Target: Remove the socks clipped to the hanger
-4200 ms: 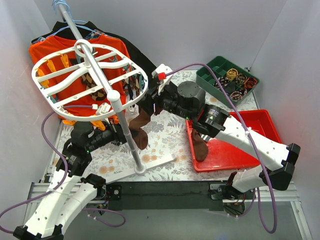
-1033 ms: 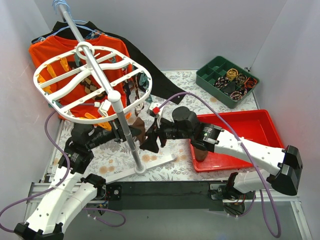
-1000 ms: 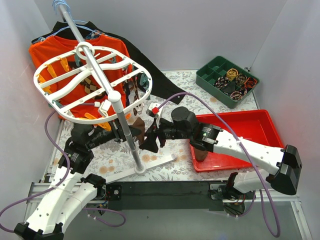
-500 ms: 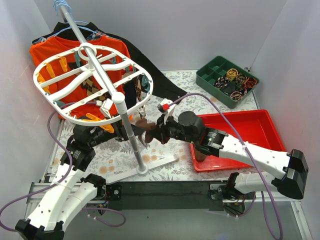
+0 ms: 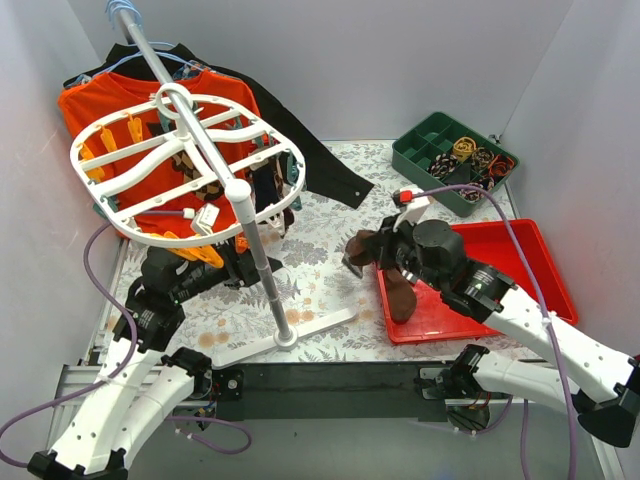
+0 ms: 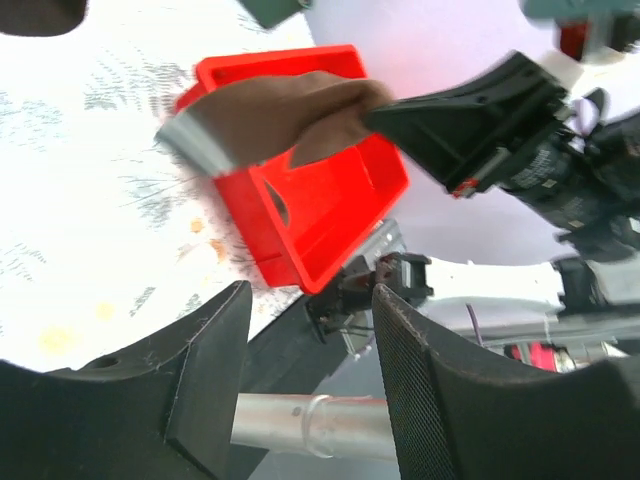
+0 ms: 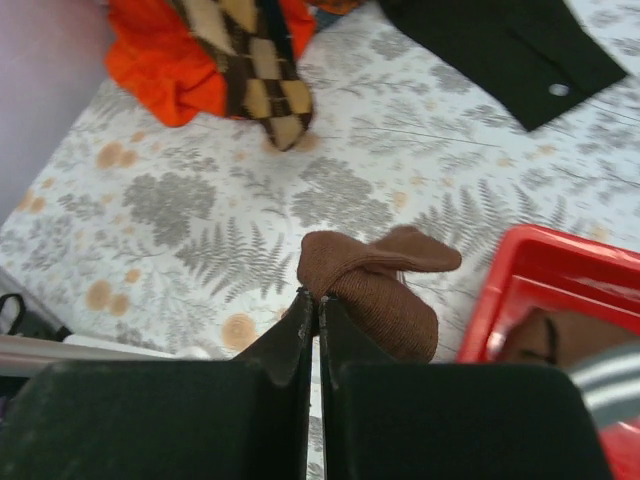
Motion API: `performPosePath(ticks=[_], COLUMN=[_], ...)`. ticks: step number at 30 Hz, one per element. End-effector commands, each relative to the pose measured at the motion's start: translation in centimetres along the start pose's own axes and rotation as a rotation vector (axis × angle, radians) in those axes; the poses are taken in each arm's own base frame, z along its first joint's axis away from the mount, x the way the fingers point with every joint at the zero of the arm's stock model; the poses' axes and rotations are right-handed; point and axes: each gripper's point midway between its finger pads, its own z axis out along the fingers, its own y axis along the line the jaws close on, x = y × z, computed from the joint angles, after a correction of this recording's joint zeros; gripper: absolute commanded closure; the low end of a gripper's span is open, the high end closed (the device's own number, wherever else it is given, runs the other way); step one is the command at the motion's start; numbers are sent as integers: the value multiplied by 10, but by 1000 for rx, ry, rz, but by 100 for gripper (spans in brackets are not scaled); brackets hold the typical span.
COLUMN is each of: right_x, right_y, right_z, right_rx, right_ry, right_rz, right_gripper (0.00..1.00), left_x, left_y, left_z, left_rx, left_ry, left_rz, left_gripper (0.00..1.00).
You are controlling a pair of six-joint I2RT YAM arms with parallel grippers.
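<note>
Pinching a brown sock [image 7: 375, 290], the right gripper [image 7: 318, 300] hangs by the red tray [image 5: 520, 245] — left gripper [image 6: 312, 300] agape.

No writing, label, brand or number can be read in any view. The hanger [image 5: 237, 190], brown sock [image 7: 375, 285], red tray [image 5: 525, 262], green box [image 5: 412, 163] and orange shirt [image 5: 90, 105] carry no legible marking.
</note>
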Motion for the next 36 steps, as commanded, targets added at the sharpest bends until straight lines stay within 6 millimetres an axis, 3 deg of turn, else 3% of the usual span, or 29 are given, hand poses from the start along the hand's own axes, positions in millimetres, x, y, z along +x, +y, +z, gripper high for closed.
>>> performPosePath(ticks=[1, 3, 8, 15, 19, 22, 25, 26, 29, 31, 36], right_x=[-20, -24, -27, -24, -14, -7, 3, 4, 4, 9, 1], right_y=[-42, -66, -104, -126, -138, -135, -135, -135, -133, -132, -108], right_z=[-25, -38, -61, -86, -101, -101, -101, -99, -92, -80, -41], right_rx=[215, 341, 534, 668, 724, 695, 692, 688, 687, 677, 540], right_ry=[-24, -10, 1, 28, 38, 61, 98, 103, 131, 188, 238], right_rz=[-19, -23, -5, 20, 25, 29, 32, 34, 22, -6, -39], right_gripper=[99, 99, 99, 99, 99, 97, 59, 35, 8, 2, 2], left_x=[-9, -9, -12, -14, -14, -13, -12, -11, -8, -6, -3], left_y=[10, 19, 40, 65, 66, 67, 68, 69, 72, 73, 73], left_z=[-7, -8, -11, -18, -19, -18, -17, -17, -16, -16, -15], left_rx=[-99, -148, -266, -395, -398, -400, -403, -404, -409, -405, -393], left_ry=[-58, -70, -114, -172, -173, -167, -162, -157, -151, -147, -142], left_rz=[-15, -37, -100, -164, -163, -162, -163, -165, -170, -174, -180], left_gripper=[51, 51, 51, 51, 51, 51, 51, 51, 51, 51, 51])
